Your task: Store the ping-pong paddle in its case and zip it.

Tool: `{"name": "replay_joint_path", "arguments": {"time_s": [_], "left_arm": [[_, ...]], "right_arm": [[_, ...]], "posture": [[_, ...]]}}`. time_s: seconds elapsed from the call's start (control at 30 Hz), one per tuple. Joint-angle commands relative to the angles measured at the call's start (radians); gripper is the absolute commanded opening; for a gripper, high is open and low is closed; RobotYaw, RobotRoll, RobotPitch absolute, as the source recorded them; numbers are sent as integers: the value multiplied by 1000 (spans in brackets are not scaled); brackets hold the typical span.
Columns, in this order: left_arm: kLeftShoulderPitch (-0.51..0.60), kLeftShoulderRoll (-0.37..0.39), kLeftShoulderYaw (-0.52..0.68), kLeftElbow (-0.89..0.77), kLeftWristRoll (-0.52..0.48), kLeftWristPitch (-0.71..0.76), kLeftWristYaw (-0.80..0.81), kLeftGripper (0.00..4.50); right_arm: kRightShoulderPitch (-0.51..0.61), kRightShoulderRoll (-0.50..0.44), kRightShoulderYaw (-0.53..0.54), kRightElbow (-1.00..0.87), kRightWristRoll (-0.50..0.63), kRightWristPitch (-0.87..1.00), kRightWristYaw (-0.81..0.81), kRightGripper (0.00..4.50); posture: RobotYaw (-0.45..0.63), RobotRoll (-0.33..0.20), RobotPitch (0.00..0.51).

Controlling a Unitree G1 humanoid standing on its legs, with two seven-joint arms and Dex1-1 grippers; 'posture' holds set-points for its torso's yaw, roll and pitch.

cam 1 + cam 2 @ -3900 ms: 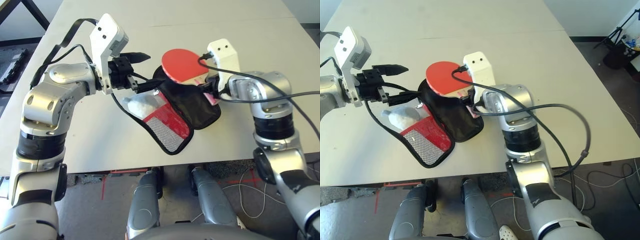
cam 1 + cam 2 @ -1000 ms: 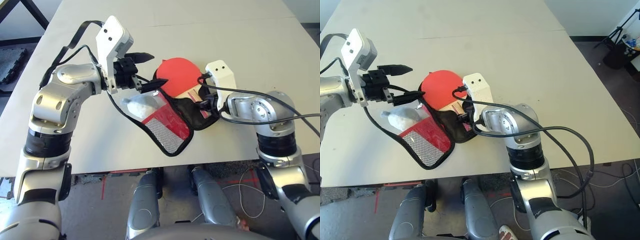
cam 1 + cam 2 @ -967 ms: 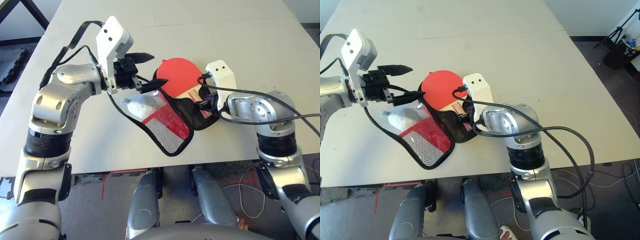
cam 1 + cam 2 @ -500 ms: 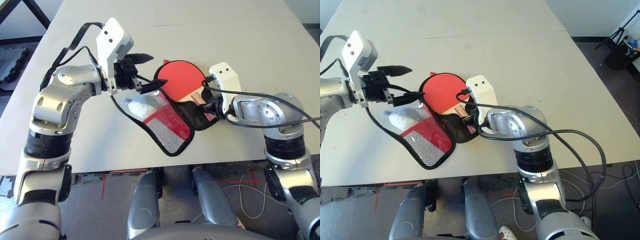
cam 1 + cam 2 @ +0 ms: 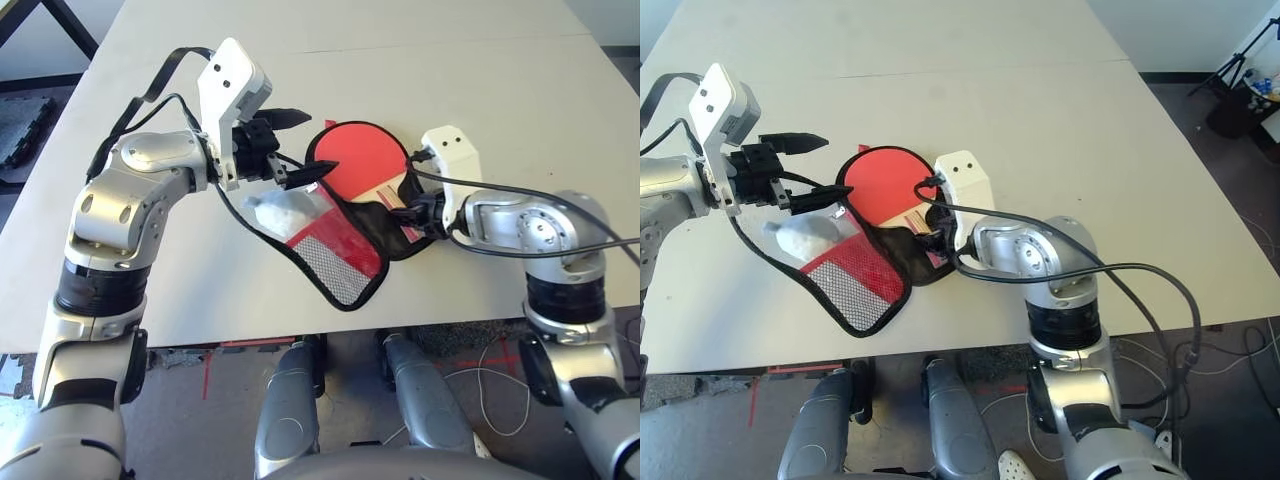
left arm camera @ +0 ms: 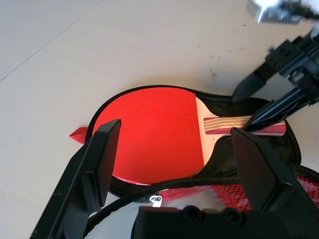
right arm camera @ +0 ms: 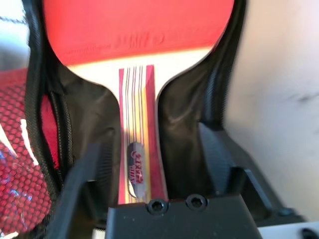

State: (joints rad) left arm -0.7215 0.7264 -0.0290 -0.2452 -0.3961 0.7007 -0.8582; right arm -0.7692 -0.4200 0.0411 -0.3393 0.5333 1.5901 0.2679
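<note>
The right gripper points down and to the left at the paddle's handle, fingers spread on either side of it and not clamped; its silver forearm comes in from the right, elbow bent, the white wrist camera box above. The left gripper is raised over the case's far left edge, pointing right, jaws wide; whether its lower finger touches the case's rim I cannot tell. That arm is folded with the elbow out to the left. The table is pale and bare around them. The case lies open near the table's front edge, black lining up, and its red flap with the mesh pocket is folded toward the robot. The paddle lies flat in the lined half, red face up, handle toward the right gripper. A white wad sits within the flap's outline, under the left gripper. The left wrist view shows the open zipper edge ringing the blade and a small red tab sticking out of the case. The right wrist view shows the handle's red and dark stripes and a small logo badge.
</note>
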Motion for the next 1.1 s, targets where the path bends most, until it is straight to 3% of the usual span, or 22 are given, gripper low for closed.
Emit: {"name": "replay_joint_path", "arguments": {"time_s": [0.03, 0.23, 0.43, 0.53, 0.67, 0.9, 1.1], "left_arm": [[14, 1, -18, -7, 5, -5, -8, 4500], [13, 8, -10, 0, 8, -8, -7, 4500], [9, 65, 23, 16, 21, -14, -17, 4500], [1, 117, 54, 17, 14, -5, -36, 4500], [39, 245, 109, 20, 21, -33, -95, 4500], [199, 480, 298, 61, -23, 0, -226, 4500], [358, 567, 406, 27, -65, 88, -288, 4500]], "right_arm": [[-13, -59, 26, -44, 50, 24, 54, 4456], [-30, -239, 60, -51, 75, -70, 200, 4456], [46, -420, 120, 76, -46, -546, 460, 4456], [88, -434, 99, 149, -64, -712, 571, 4456], [140, -454, 86, 220, -90, -881, 707, 4456], [141, -436, 69, 334, -110, -1012, 812, 4456], [106, -412, 77, 437, -147, -1076, 864, 4456]], "posture": [[-36, 0, 261], [-32, 0, 264], [-18, 0, 266], [-2, 0, 267], [12, 0, 269], [70, 0, 269], [102, 0, 265]]}}
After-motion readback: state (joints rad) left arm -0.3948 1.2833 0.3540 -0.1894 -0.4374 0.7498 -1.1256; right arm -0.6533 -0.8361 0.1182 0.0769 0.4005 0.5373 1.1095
